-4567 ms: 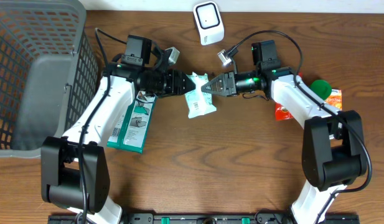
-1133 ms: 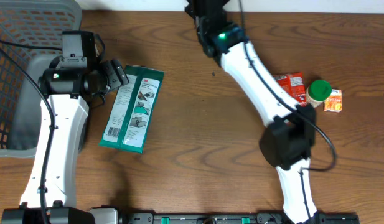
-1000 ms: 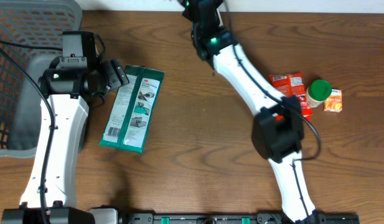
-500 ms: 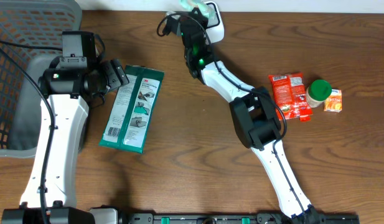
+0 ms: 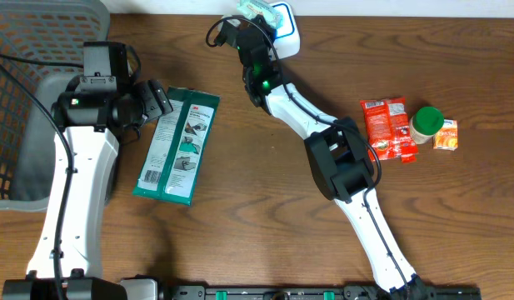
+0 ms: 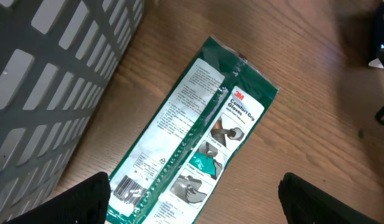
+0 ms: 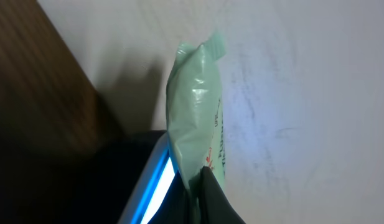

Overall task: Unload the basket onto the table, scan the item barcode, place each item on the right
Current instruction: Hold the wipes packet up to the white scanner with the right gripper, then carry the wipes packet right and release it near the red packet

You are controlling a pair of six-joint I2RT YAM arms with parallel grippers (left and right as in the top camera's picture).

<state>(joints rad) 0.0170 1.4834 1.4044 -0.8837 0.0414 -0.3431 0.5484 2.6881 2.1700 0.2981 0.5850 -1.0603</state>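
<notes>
At far left, grey basket (image 5: 40,108), then left gripper (image 5: 159,98) spread wide beside green glove pack (image 5: 177,146). Top centre: right gripper (image 7: 201,193) pinching pale-green packet (image 7: 195,112) just beside white scanner (image 5: 288,25). Far right: red pouch (image 5: 388,125), green-lidded jar (image 5: 426,122), orange carton (image 5: 445,134).

The right gripper (image 5: 248,17), pinched on the pale green packet (image 5: 258,8), is now holding it over the white scanner (image 5: 286,25) at the table's far edge, having carried it there from mid-table, where both arms were gripping it seconds ago. The left gripper (image 5: 159,100), fingers now spread wide and empty, is hanging back by the basket (image 5: 40,92). The red snack packet (image 5: 388,125), earlier half hidden under the right arm, is lying in plain sight.
</notes>
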